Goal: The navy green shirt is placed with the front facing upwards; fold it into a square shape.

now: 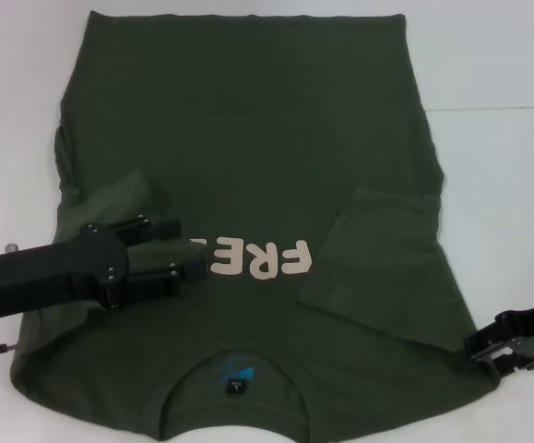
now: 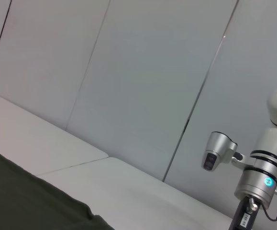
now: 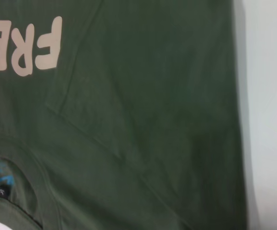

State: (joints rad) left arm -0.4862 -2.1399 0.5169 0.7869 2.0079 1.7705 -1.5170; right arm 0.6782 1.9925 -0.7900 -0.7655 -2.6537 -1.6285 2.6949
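Navy green shirt (image 1: 248, 138) (sleeves folded in); left gripper (image 1: 188, 251) spread above, right gripper (image 1: 488, 349) unclear.

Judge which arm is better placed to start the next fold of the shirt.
Probably the right: its end effector sits at the navy green shirt's near shoulder corner, an edge to grasp. The left end effector hovers mid-chest, beside the lettering, away from any edge.

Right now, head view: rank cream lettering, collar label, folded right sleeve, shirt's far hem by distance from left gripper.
From the left gripper:
1. Cream lettering, right beside the fingertips, mid-chest.
2. Collar label, near edge, centre.
3. Folded right sleeve, robot's right side.
4. Far hem, at the shirt's far end.
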